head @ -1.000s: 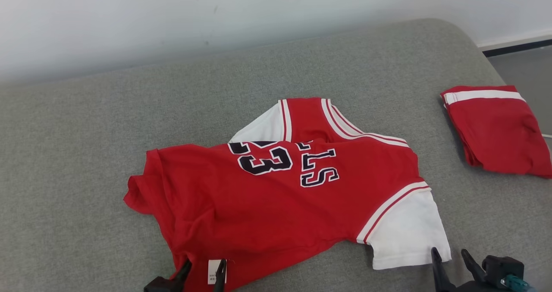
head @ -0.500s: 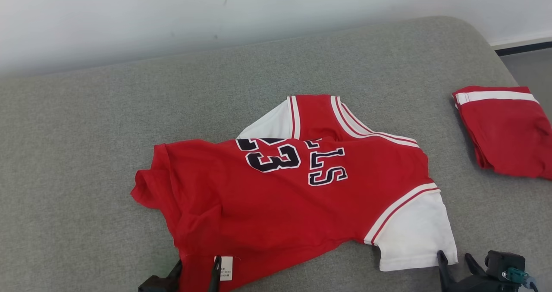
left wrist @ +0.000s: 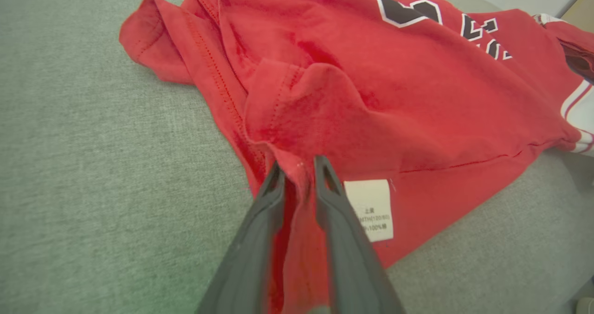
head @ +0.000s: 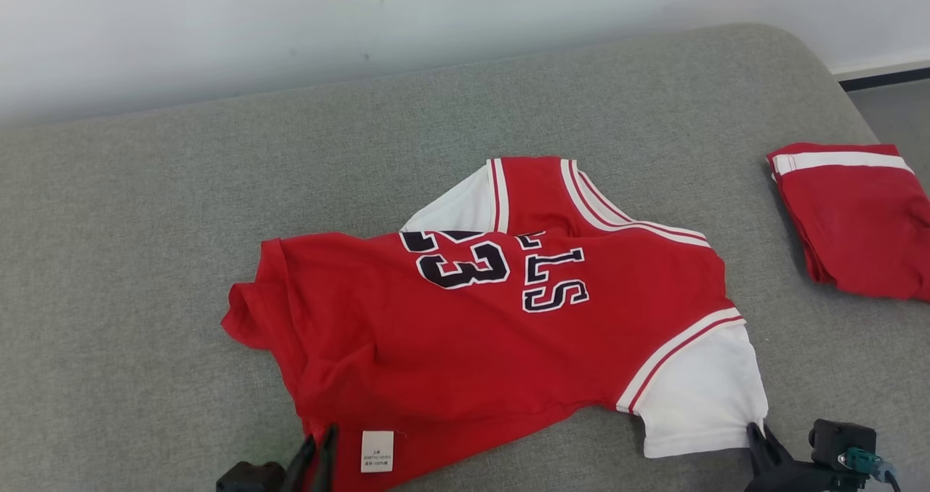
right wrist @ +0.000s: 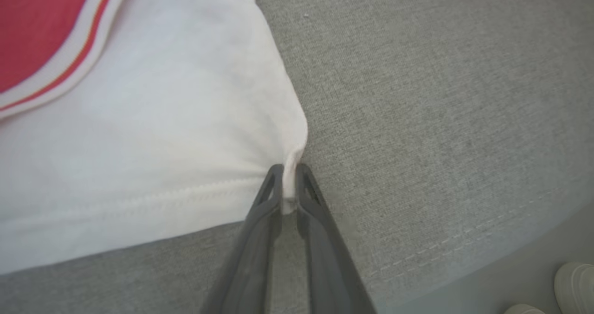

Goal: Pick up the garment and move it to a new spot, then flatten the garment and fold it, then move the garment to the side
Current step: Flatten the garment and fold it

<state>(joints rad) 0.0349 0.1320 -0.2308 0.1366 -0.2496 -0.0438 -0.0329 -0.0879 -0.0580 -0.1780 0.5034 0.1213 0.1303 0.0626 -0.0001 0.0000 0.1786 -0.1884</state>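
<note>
Head view: the jersey [head: 472,332] is seen spread on the grey cushion [head: 145,223], just ahead of the left gripper [head: 317,441] and right gripper [head: 759,434]. Its red hem [left wrist: 241,133] is pinched between the left gripper's nearly closed jaws, with a label [left wrist: 371,209] just to their right. The white sleeve [right wrist: 139,119] corner is clamped in the right gripper.

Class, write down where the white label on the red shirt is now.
In the head view the label lies on the near hem of the shirt, bottom left of centre, just right of the left gripper.
</note>
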